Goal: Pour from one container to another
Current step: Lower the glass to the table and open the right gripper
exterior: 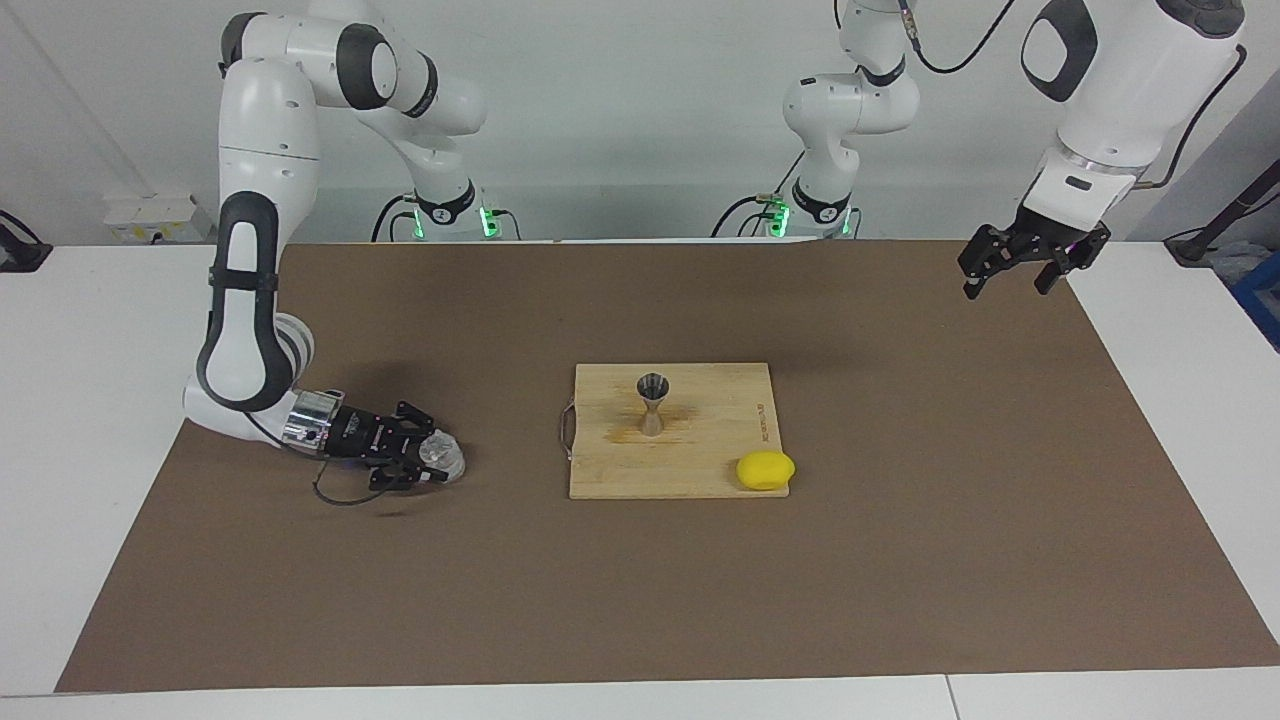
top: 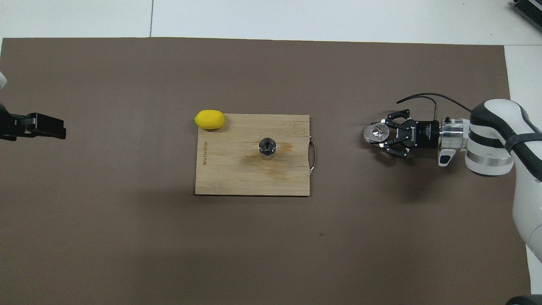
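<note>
Toward the right arm's end of the brown mat (exterior: 900, 560): right gripper (exterior: 428, 458) low, lying level, clamped on the glass cup (exterior: 443, 455), well apart from the board. Mid-table, on the wooden cutting board (exterior: 700, 400): jigger (exterior: 653, 402) upright, long axis vertical, mouth up; lemon (exterior: 765, 470) at a corner farther from the robots; printed word on the board, unreadable. Over the mat's edge at the left arm's end: left gripper (exterior: 1012, 272) aloft, fingers wide, empty.

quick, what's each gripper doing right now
Left gripper: open, empty, up over the brown mat.
Right gripper: shut on the small clear faceted glass cup, low at the mat.
</note>
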Controlling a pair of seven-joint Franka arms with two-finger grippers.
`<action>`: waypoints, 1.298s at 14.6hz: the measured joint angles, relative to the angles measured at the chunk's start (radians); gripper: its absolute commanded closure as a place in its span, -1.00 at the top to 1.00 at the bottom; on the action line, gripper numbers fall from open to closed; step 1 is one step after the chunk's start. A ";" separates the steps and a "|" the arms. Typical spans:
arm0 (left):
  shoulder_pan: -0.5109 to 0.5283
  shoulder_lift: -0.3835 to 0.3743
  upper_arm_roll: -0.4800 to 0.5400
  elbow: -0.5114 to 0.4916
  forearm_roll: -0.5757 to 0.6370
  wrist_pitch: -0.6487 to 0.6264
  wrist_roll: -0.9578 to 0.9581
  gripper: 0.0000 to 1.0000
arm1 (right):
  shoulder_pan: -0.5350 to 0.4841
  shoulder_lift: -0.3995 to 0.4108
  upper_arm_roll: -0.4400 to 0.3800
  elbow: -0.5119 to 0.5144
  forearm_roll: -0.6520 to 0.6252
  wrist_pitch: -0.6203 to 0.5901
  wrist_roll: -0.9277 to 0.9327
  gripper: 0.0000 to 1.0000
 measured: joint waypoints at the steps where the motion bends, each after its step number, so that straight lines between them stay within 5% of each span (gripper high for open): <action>1: 0.000 0.000 0.000 0.000 0.000 0.000 0.000 1.00 | 0.000 0.000 0.000 0.000 0.000 0.004 0.000 -1.00; 18: 0.000 0.000 0.000 0.000 0.000 0.000 0.000 1.00 | 0.004 -0.003 0.001 0.001 -0.012 0.024 0.013 -1.00; 19: 0.000 0.000 0.000 0.000 0.000 0.000 0.000 1.00 | 0.005 -0.005 0.003 0.001 -0.018 0.029 0.015 -0.86</action>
